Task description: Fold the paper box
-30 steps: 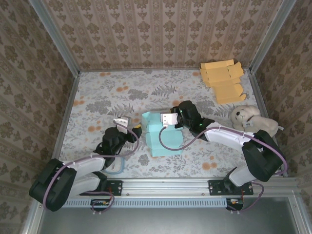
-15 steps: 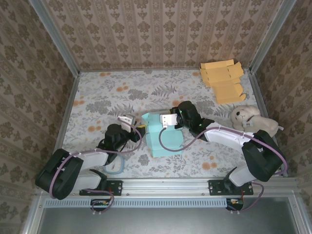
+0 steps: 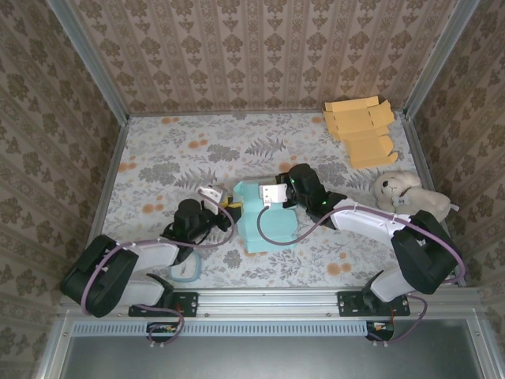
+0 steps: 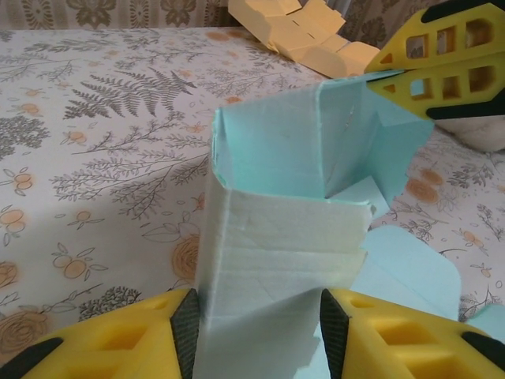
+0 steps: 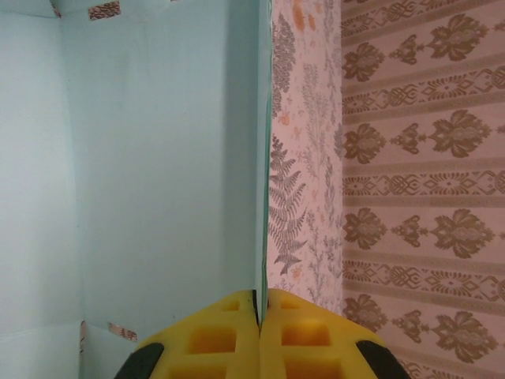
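Note:
The paper box (image 3: 272,225) is pale blue and half folded, lying in the middle of the table. My left gripper (image 3: 229,207) reaches in from the left. Seen from the left wrist, its jaws (image 4: 259,316) straddle the near upright end of the box (image 4: 284,237), not yet closed on its sides. My right gripper (image 3: 268,197) is shut on the thin top edge of the box's far wall. In the right wrist view the wall (image 5: 158,158) runs straight into the closed fingertips (image 5: 259,304). The right gripper's yellow fingers (image 4: 430,75) also appear at the top right of the left wrist view.
A flat orange box (image 3: 359,130) lies at the back right corner. A plush toy (image 3: 402,189) sits at the right edge. A blue ring (image 3: 185,272) lies by the left arm's base. Papered walls close in the floral table (image 3: 158,158).
My left gripper has slid right to the box's left end and narrowed its jaws around it. The right gripper has kept its hold and place.

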Robot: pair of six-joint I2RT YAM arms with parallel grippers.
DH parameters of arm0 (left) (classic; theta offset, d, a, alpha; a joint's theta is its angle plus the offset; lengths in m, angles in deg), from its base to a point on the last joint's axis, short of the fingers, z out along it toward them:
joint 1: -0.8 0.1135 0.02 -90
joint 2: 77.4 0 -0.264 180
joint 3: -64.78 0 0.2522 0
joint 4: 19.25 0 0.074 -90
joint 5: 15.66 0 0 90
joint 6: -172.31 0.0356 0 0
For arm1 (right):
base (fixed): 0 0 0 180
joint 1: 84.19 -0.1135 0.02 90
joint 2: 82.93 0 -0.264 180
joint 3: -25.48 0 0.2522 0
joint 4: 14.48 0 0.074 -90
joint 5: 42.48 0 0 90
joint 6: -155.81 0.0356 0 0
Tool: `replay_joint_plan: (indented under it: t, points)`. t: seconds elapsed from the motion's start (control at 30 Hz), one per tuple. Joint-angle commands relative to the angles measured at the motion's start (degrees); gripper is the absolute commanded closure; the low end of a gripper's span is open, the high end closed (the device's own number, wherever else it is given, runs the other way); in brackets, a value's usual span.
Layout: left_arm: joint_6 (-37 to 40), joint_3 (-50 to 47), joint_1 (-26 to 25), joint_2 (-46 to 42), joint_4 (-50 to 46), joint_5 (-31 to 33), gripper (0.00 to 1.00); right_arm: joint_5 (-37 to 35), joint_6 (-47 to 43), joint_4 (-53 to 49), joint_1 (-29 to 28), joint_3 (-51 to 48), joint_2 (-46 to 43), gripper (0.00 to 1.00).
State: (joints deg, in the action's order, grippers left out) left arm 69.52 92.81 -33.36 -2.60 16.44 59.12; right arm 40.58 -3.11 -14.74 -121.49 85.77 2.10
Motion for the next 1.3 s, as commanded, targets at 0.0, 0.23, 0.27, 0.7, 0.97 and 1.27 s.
replay_joint_plan:
  t: [0.0, 0.23, 0.27, 0.7, 0.97, 1.27]
  points:
    - [1.8, 1.6, -0.6, 0.7, 0.8, 0.3, 0.53, -1.9, -1.9, 5.3, -1.5, -2.6, 0.1, 1.00]
    - [2.0, 1.4, -0.7, 1.4, 0.9, 1.2, 0.55, -7.0, -8.8, 21.5, -4.5, -8.7, 1.6, 1.00]
    - [2.0, 1.4, -0.8, 1.8, 1.0, 1.3, 0.56, -7.8, -9.9, 23.8, -4.9, -9.4, 2.1, 1.00]
    - [2.0, 1.5, -2.8, 6.1, 4.0, 2.5, 0.56, -14.1, -18.8, 41.9, -7.3, -13.8, 10.0, 1.00]
    - [2.5, 1.7, -5.9, 9.7, 7.8, 5.8, 0.56, -14.5, -18.4, 41.6, -7.3, -14.3, 10.4, 1.00]
    - [0.8, 1.8, -6.6, 14.5, 12.8, 10.4, 0.55, -14.9, -21.1, 43.5, -7.2, -16.0, 13.1, 1.00]
